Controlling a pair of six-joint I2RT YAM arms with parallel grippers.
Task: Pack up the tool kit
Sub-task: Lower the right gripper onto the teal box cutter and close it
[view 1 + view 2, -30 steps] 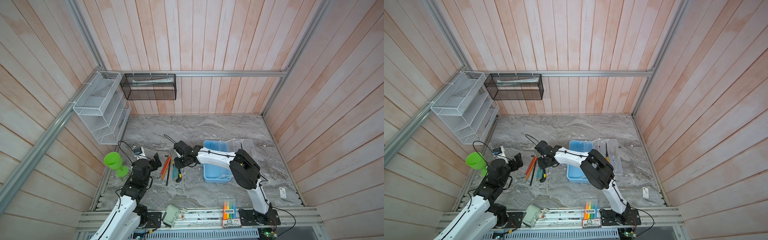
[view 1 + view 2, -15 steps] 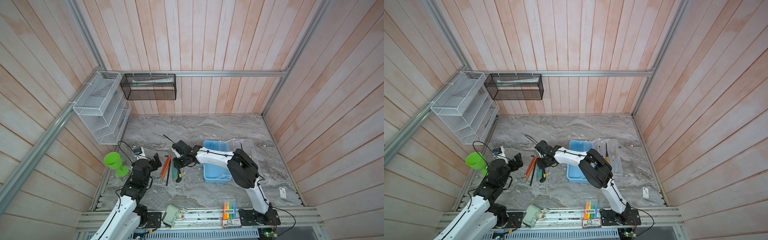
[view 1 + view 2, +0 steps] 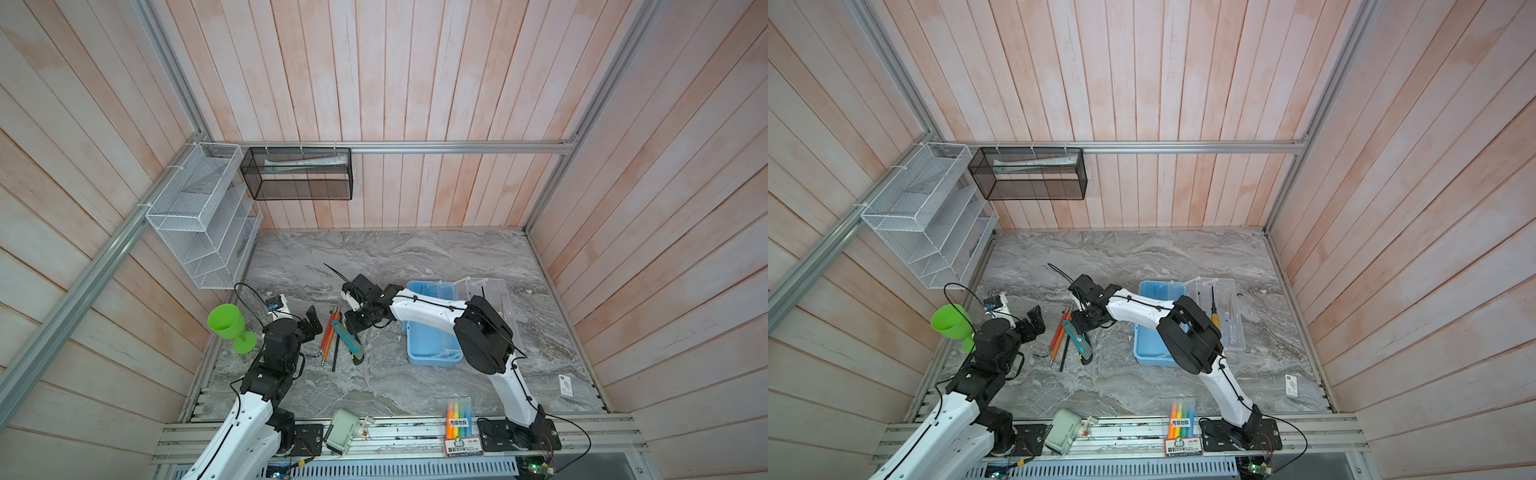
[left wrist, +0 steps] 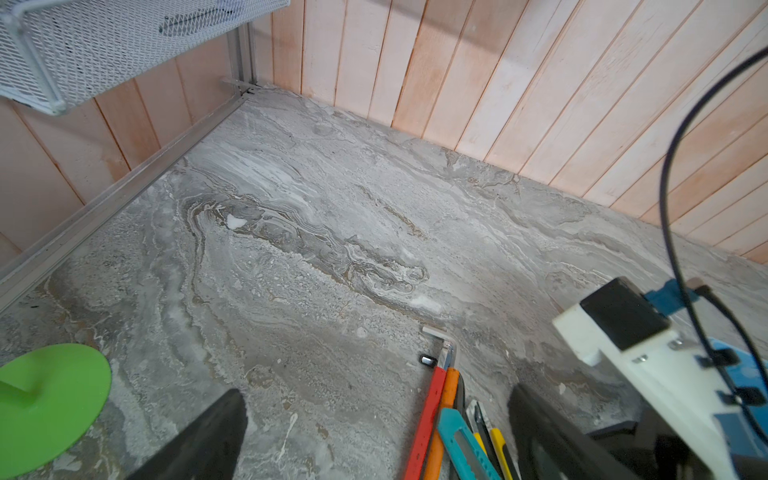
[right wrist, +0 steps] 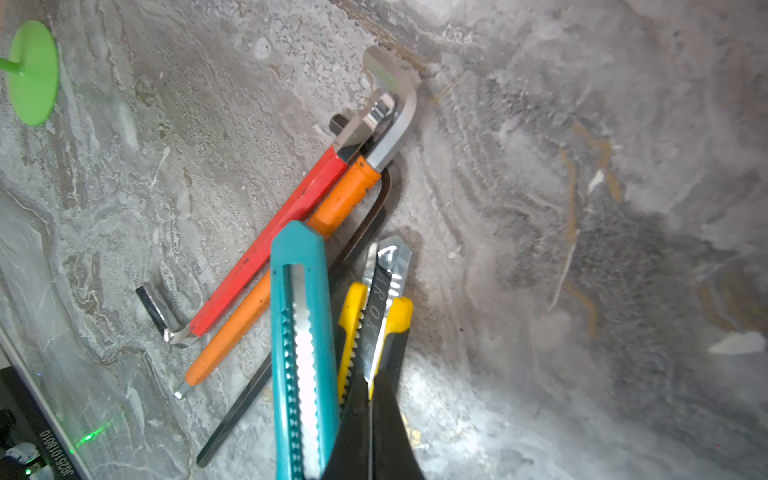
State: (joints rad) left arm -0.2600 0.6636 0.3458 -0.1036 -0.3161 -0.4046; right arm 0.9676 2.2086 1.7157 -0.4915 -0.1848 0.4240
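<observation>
The tool kit's light-blue case [image 3: 428, 345] [image 3: 1150, 351] lies open on the marble, its clear lid [image 3: 1227, 297] folded out beside it with a yellow-handled screwdriver [image 3: 1213, 318] in it. Left of the case lie a teal utility knife [image 5: 303, 332] [image 3: 347, 332], a yellow-black knife [image 5: 399, 309], a red-sleeved hex key [image 5: 270, 245], an orange-sleeved one [image 5: 232, 332] and a black one. My right gripper [image 5: 369, 386] [image 3: 353, 328] is shut, its tips on the yellow-black knife's metal strip. Whether they pinch it does not show. My left gripper [image 4: 374, 440] [image 3: 311, 322] stands open just left of the tools.
A green goblet [image 3: 226, 324] stands at the left edge beside my left arm. A highlighter pack [image 3: 457, 419] and a grey device [image 3: 343, 430] sit at the front rail. A white card [image 3: 565, 384] lies front right. A white wire rack [image 3: 199, 220] and a black mesh basket [image 3: 297, 174] hang on the walls.
My right gripper's jaws have closed over the knives, and the wrist has edged slightly left. The left arm has not moved.
</observation>
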